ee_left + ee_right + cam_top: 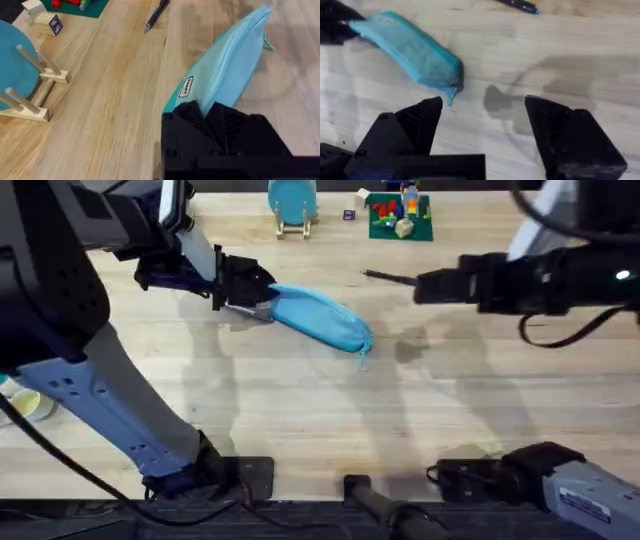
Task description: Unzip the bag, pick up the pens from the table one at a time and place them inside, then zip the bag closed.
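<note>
Bag [318,318] end in left hand [243,292]

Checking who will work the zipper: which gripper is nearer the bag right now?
Left. The left gripper is shut on one end of the bag. The right gripper hovers open off the bag's other end, not touching it.

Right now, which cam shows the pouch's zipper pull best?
Right wrist: the small pull tab hangs clear off the free end of the light turquoise-blue fabric pouch. Overhead shows it tiny; left wrist catches it at the pouch's far end.
</note>
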You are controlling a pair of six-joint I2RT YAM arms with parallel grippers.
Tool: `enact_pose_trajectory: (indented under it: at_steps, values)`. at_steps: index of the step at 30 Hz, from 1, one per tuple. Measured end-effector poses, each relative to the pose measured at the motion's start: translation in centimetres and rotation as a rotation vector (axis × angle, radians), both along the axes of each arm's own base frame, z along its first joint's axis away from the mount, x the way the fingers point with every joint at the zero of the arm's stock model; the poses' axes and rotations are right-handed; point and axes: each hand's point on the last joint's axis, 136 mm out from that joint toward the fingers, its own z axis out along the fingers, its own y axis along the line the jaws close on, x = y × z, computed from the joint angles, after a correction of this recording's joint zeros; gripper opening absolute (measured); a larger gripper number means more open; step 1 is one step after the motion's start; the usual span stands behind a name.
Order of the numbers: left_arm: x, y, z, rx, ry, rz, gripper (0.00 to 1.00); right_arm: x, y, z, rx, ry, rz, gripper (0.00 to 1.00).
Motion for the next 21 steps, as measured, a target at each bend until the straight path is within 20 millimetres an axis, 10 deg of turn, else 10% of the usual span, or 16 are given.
enact_pose_trajectory:
  at_steps: [21]
  values:
    - [0.0, 0.0, 0.0, 0.0, 0.0, 0.0, 0.043, -4.4, 5.3, -2.2, -0.039, 0.046, -0.208, 0.998]
